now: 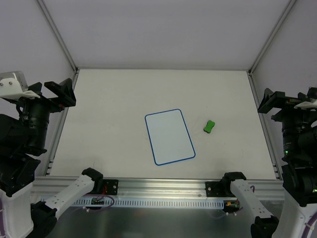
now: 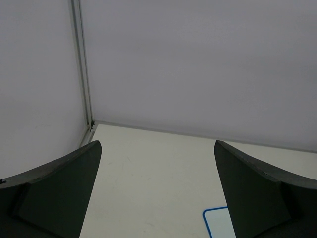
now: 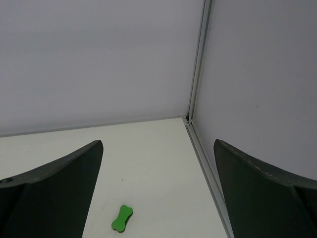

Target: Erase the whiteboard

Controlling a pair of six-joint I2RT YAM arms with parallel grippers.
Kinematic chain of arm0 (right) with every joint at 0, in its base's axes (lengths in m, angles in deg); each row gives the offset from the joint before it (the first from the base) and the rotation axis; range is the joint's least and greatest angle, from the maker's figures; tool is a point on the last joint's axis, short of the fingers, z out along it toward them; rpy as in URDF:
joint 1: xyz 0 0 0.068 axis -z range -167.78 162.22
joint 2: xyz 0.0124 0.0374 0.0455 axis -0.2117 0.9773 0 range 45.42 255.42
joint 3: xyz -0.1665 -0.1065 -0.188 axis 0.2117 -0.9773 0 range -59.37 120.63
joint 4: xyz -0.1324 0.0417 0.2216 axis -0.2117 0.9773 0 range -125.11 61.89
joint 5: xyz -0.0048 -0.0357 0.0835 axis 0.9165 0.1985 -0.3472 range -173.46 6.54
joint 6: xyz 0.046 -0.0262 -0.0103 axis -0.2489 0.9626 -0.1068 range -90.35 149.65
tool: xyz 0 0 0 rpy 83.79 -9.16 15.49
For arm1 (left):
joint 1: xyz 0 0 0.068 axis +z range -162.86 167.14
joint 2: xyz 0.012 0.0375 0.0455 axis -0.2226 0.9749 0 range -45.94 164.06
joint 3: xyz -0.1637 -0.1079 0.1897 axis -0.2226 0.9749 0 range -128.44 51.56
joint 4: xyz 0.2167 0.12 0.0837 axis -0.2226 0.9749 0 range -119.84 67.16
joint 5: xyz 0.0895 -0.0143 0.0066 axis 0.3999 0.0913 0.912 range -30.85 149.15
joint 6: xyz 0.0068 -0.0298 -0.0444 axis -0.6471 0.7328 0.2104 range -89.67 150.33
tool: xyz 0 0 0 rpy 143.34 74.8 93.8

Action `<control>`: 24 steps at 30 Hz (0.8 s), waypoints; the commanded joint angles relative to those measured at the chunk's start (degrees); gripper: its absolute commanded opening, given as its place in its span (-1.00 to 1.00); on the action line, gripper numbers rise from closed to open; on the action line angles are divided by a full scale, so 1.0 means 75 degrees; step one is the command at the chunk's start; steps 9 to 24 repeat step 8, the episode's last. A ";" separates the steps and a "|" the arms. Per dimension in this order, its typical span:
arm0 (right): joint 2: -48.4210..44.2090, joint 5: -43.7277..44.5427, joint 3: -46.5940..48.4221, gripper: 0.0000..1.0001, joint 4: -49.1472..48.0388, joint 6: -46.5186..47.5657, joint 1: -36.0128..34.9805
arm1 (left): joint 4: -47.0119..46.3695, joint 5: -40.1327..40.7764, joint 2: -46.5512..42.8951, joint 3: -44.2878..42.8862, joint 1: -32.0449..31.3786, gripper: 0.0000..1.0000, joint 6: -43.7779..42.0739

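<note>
The whiteboard (image 1: 169, 136), white with a thin blue border and no visible marks, lies flat near the table's middle; one corner shows in the left wrist view (image 2: 218, 223). A small green bone-shaped eraser (image 1: 209, 126) lies just right of it, and shows in the right wrist view (image 3: 122, 218). My left gripper (image 1: 62, 93) is open and empty, raised at the table's left edge, far from the board. My right gripper (image 1: 270, 101) is open and empty, raised at the right edge, well right of the eraser.
White enclosure walls with aluminium corner posts (image 1: 57, 34) surround the table. A metal rail (image 1: 163, 187) runs along the near edge by the arm bases. An aluminium strip (image 3: 205, 163) borders the table's right side.
</note>
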 commanded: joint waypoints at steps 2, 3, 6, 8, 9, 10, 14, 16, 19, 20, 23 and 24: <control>-0.0072 0.0000 0.0120 0.98 -0.0399 0.0182 0.0051 | -0.0114 0.0166 -0.0105 0.0059 0.0036 0.97 -0.0115; -0.0084 0.0011 0.0120 0.98 -0.0411 0.0194 0.0051 | -0.0114 0.0177 -0.0105 0.0059 0.0048 0.97 -0.0115; -0.0107 0.0023 0.0120 0.98 -0.0411 0.0205 0.0051 | -0.0126 0.0189 -0.0082 0.0071 0.0036 0.97 -0.0115; -0.0107 0.0023 0.0120 0.98 -0.0411 0.0229 0.0050 | -0.0126 0.0212 -0.0070 0.0082 0.0036 0.97 -0.0115; -0.0107 0.0023 0.0120 0.98 -0.0411 0.0229 0.0050 | -0.0126 0.0212 -0.0070 0.0082 0.0036 0.97 -0.0115; -0.0107 0.0023 0.0120 0.98 -0.0411 0.0229 0.0050 | -0.0126 0.0212 -0.0070 0.0082 0.0036 0.97 -0.0115; -0.0107 0.0023 0.0120 0.98 -0.0411 0.0229 0.0050 | -0.0126 0.0212 -0.0070 0.0082 0.0036 0.97 -0.0115; -0.0107 0.0023 0.0120 0.98 -0.0411 0.0229 0.0050 | -0.0126 0.0212 -0.0070 0.0082 0.0036 0.97 -0.0115; -0.0107 0.0023 0.0120 0.98 -0.0411 0.0229 0.0050 | -0.0126 0.0212 -0.0070 0.0082 0.0036 0.97 -0.0115; -0.0107 0.0023 0.0120 0.98 -0.0411 0.0229 0.0050 | -0.0126 0.0212 -0.0070 0.0082 0.0036 0.97 -0.0115; -0.0107 0.0023 0.0120 0.98 -0.0411 0.0229 0.0050 | -0.0126 0.0212 -0.0070 0.0082 0.0036 0.97 -0.0115; -0.0107 0.0023 0.0120 0.98 -0.0411 0.0229 0.0050 | -0.0126 0.0212 -0.0070 0.0082 0.0036 0.97 -0.0115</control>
